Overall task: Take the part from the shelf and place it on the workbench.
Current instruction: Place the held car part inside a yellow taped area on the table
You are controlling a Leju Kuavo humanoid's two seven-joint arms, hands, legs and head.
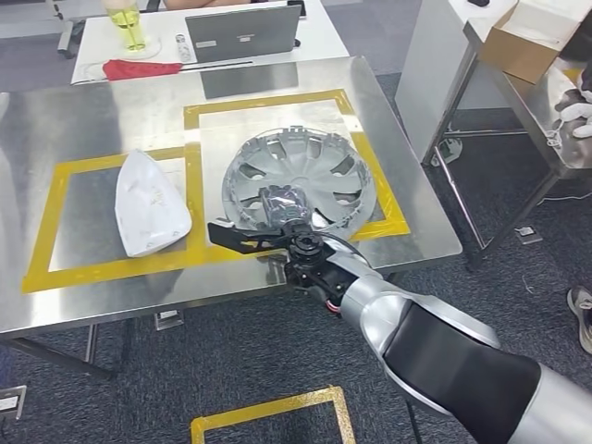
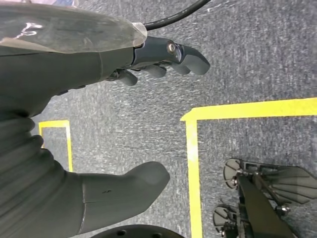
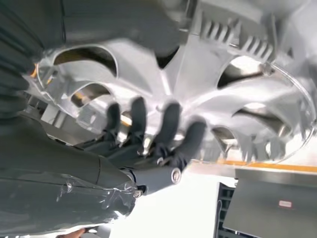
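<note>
The round silver plastic wheel cover (image 1: 299, 178) lies flat inside the yellow-taped square on the steel desk (image 1: 83, 111), near its front edge. The right hand (image 1: 279, 227) hovers over the cover's near rim, fingers (image 3: 168, 124) spread, holding nothing. The left hand (image 2: 123, 119) hangs open above grey carpet.

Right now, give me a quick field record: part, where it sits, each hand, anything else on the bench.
part: silver wheel cover
location: flat on the steel workbench, inside the right yellow-taped square
right hand: at the wheel cover's near rim, fingers against its spokes; grip not clear
left hand: hanging over grey carpet, fingers apart, holding nothing
other item: white shell-shaped part in the left taped square
</note>
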